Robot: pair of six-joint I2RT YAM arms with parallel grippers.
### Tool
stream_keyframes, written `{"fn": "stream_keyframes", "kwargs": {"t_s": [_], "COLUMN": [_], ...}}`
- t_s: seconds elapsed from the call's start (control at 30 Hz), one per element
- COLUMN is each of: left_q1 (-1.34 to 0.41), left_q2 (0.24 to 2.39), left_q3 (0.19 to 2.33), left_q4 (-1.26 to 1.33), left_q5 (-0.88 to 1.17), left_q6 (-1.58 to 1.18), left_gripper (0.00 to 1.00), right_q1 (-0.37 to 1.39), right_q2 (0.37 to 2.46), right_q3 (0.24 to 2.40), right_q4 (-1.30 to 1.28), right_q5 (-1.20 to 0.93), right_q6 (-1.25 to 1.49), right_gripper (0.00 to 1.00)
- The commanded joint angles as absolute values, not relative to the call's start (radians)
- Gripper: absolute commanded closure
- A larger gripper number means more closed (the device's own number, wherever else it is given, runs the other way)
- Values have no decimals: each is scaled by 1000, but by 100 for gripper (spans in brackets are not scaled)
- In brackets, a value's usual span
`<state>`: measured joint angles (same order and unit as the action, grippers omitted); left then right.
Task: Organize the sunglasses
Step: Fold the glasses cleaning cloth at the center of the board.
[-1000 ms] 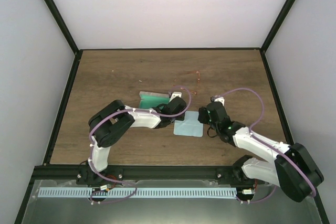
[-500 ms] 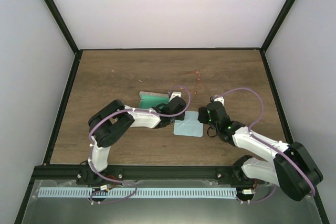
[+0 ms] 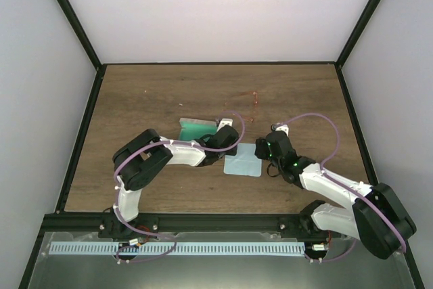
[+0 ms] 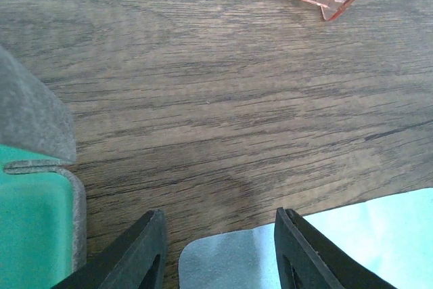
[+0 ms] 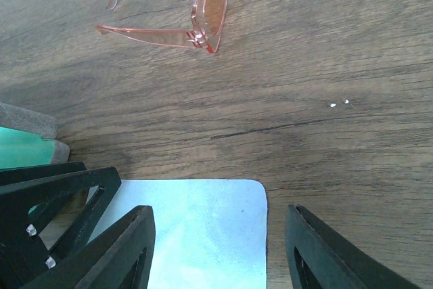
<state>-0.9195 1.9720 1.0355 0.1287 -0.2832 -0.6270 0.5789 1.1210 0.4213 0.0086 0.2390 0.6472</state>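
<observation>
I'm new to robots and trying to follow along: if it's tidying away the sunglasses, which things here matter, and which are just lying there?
Part of the job:
- the thin red sunglasses
- probably the open grey case with green lining
- perhaps the pale blue cloth

Just lying about:
- two tiny white specks on the wooden table
</observation>
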Motion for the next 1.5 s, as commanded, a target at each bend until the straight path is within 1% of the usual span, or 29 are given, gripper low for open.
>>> {"fn": "stream_keyframes", "kwargs": {"t_s": [0.0,0.37,0.5,0.67,1.07,1.17,1.23,1.3,1.4,1.47], "left_q1": [-915,-924,-931,-932,-937,-938,-940,-943,-946,-947], "left_q2": [1976,1982,1970,1949,1995,2003,2004,2005,2012,2017], "left_q3": [998,985,980,959,991,994,997,999,1008,1013], "left_q4": [62,79,66,70,64,71,64,51,32,25], "left_q5": [-253,-228,-241,-253,-241,-235,-242,-261,-283,-287], "left_q6": [-627,-632,-632,-634,-628,-622,-616,-611,-607,-607], "left_gripper": [54,55,58,58,59,62,68,71,76,77], "right_q1": [573,571,570,568,568,568,568,568,567,566], "right_q2": [1121,1141,1134,1134,1139,1140,1146,1154,1165,1170], "right_q3": [431,424,424,422,419,420,422,424,426,427], "right_q4": [18,37,32,34,38,41,44,46,50,51], "right_q5": [248,238,245,244,242,241,239,238,239,239], "right_q6": [641,638,637,637,636,633,631,629,629,628], "right_gripper": [45,45,45,45,45,45,45,45,45,45]}}
